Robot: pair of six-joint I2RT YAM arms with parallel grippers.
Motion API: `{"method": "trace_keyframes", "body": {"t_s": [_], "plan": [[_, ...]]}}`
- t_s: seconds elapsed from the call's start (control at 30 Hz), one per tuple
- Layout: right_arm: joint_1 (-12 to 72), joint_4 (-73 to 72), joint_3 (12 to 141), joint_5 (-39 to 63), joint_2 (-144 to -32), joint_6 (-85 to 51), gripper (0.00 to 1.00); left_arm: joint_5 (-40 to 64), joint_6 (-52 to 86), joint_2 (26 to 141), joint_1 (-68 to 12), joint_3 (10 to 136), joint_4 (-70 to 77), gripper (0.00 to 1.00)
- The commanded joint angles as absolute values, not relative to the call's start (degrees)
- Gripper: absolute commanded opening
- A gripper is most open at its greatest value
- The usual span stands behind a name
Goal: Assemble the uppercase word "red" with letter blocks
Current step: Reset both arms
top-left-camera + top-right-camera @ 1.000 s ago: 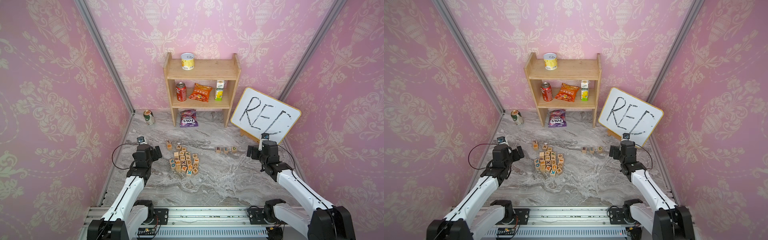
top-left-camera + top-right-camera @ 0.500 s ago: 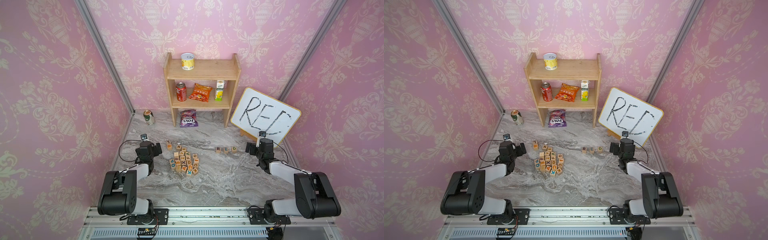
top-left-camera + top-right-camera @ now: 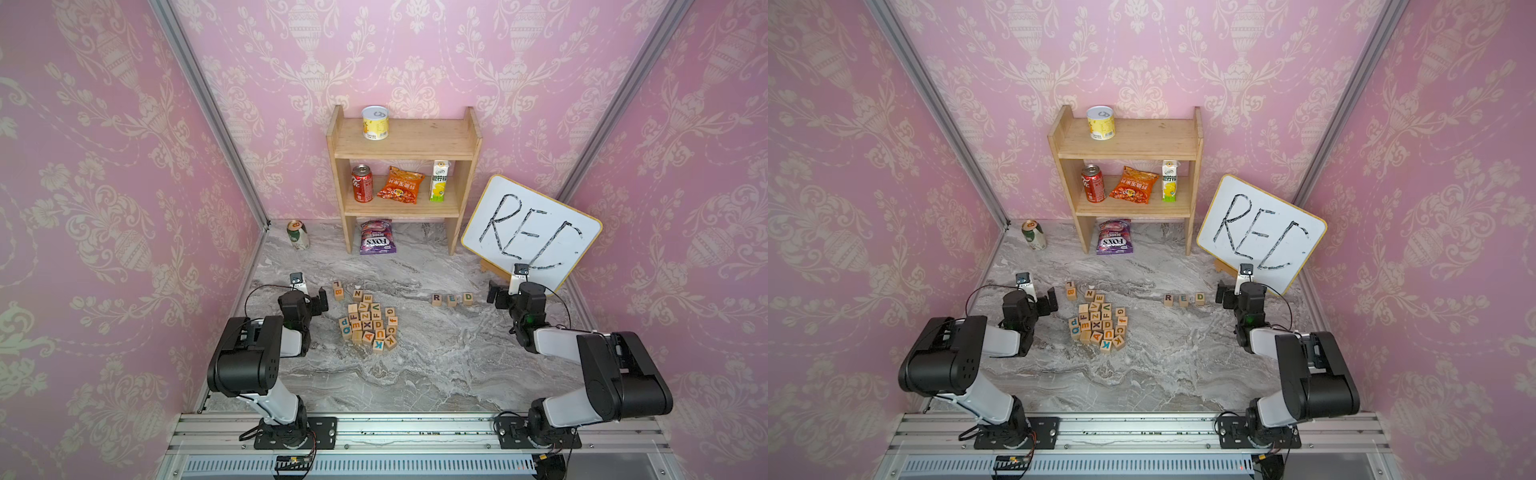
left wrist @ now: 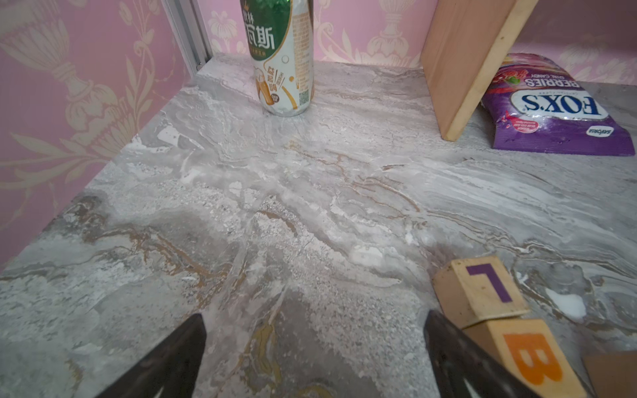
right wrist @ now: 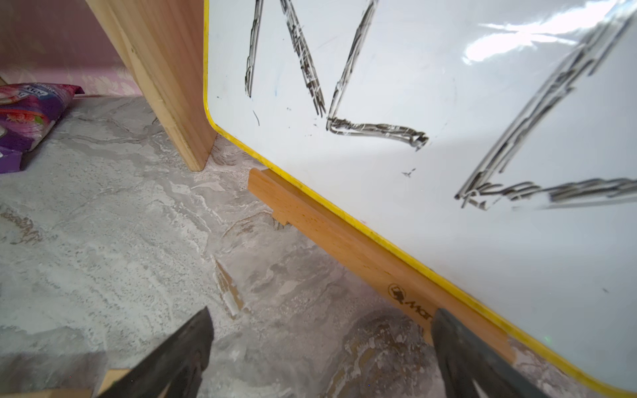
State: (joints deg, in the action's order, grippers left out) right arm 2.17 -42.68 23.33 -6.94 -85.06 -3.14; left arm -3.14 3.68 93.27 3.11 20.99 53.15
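Note:
Three letter blocks stand in a row reading R (image 3: pixel 436 298), E (image 3: pixel 452 299), D (image 3: pixel 468 297) on the marble table, seen in both top views, R (image 3: pixel 1168 298) at the left end. My right gripper (image 3: pixel 505 293) is just right of the D, open and empty, low over bare table (image 5: pixel 323 310). A pile of spare letter blocks (image 3: pixel 368 322) lies left of centre. My left gripper (image 3: pixel 313 297) is open and empty to the left of the pile (image 4: pixel 313 315), with the L block (image 4: pixel 482 293) and B block (image 4: pixel 527 358) beside one finger.
A whiteboard (image 3: pixel 532 232) with black handwriting leans on a wooden stand behind the right gripper. A wooden shelf (image 3: pixel 403 145) with snacks stands at the back, a purple candy bag (image 3: pixel 377 243) under it. A green can (image 3: pixel 298 235) stands in the back left corner.
Both arms have moved forward over the table, elbows raised. The grippers moved lower and remained open. The blocks have not moved.

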Motion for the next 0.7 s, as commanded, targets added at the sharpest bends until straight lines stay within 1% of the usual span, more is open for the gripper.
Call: {"method": "trace_keyframes", "body": {"t_s": [0.0, 0.1, 0.27, 0.37, 0.67], "plan": [[2.37, -47.2, 22.14, -5.06, -85.99, -1.76, 1.0, -1.94, 0.75, 93.07, 2.08, 20.16, 57.24, 0.99], [2.39, -45.93, 22.41, -5.01, -85.66, -1.76, 1.0, 3.63, -1.21, 93.52, 1.93, 17.77, 62.22, 0.99], [1.82, -45.75, 22.72, -3.7, -85.82, -2.0, 1.0, 3.72, -1.05, 93.84, 1.93, 17.8, 62.84, 0.99], [1.67, -45.62, 22.76, -3.39, -85.87, -2.05, 1.0, 4.07, -0.88, 93.26, 2.15, 19.52, 58.5, 0.99], [1.67, -45.62, 22.81, -3.34, -85.8, -2.08, 1.0, 4.63, -0.62, 93.52, 2.55, 19.42, 59.35, 0.99]]}}
